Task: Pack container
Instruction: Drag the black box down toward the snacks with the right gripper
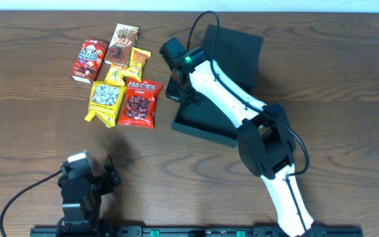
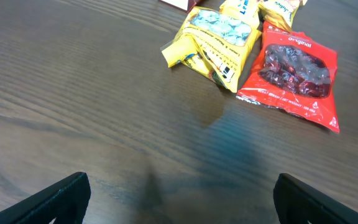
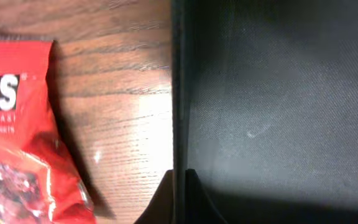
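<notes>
At the near edge of the dark, wood-grained table (image 1: 31, 125), the left gripper (image 2: 182, 190) is seen low over bare boards. Its two black fingers (image 2: 61, 198) are spread wide with nothing between them. Just beyond it, two soft bags are laid flat side by side and touching. One is a glossy red bag (image 1: 139, 103) with a clear window showing dark red sweets. The other is a crumpled yellow bag (image 1: 105, 102) with a window showing pale grey-blue sweets. To the right of the red bag and just beside it, the box (image 1: 202, 130) is set at a slant on the table. It is a matte black, rectangular cardboard tray with low, straight walls, and its floor is finely textured in the right wrist view. The white-shelled right arm is stretched across the box from the near right. The right gripper (image 3: 179, 180) is seen at the box's left wall, with its jaws closed on the thin rim, one finger to each side. Farther back, two small yellow packets (image 1: 137, 60) are noted, then a red carton (image 1: 89, 59) and a brown carton (image 1: 123, 42). The flat, hinged lid (image 1: 235, 49) is folded back at the far side of the box.
</notes>
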Available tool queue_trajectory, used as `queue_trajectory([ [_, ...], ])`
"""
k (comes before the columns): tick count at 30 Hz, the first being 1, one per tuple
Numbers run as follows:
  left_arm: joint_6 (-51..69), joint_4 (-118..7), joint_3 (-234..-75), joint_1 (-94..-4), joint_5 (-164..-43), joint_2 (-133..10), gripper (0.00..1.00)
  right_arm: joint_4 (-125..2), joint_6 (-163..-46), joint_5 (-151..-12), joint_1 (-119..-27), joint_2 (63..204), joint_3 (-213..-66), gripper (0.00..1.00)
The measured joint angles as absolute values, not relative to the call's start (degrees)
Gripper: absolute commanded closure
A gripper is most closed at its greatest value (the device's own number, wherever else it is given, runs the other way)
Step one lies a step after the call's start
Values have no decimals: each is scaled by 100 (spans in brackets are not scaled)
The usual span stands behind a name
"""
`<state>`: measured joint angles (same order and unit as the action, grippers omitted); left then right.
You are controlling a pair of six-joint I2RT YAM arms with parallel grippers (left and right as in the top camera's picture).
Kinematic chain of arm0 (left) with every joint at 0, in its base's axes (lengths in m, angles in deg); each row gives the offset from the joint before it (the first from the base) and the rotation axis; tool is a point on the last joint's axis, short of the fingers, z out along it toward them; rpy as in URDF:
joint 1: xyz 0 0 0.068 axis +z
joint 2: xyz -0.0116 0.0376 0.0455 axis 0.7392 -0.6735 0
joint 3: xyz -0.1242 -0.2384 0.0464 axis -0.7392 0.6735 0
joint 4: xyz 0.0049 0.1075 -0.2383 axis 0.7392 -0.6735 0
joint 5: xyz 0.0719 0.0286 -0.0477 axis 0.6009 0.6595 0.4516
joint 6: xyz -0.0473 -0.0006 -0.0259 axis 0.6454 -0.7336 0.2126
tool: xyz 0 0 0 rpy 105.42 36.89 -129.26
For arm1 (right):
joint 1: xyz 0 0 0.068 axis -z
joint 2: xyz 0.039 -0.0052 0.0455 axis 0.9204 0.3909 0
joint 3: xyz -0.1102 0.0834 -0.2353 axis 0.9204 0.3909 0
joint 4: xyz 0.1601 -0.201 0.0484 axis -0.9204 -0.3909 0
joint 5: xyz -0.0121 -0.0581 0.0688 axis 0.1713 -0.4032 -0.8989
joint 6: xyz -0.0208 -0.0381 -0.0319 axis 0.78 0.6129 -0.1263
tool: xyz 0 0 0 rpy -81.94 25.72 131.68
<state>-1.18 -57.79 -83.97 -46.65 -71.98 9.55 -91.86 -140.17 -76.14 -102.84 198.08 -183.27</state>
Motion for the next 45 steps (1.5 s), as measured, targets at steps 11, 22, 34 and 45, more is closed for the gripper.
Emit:
queue_trajectory([
  [11, -118, -5779, -8397, -4665, -7198, 955, 5, -9271, -12758, -7483, -10284, 19808, -18327, 98],
  [22, -118, -5781, -8397, -4665, -7198, 955, 5, -9350, -12225, -7605, -10284, 19808, -18345, 2],
  [34, -118, -5779, -8397, -4665, -7200, 955, 5, -11009, -11208, -7260, -10284, 19554, -20688, 1],
  [45, -118, -5766, -8397, -4665, -7196, 955, 5, -10815, -10155, -6971, -10284, 18501, -21079, 1],
])
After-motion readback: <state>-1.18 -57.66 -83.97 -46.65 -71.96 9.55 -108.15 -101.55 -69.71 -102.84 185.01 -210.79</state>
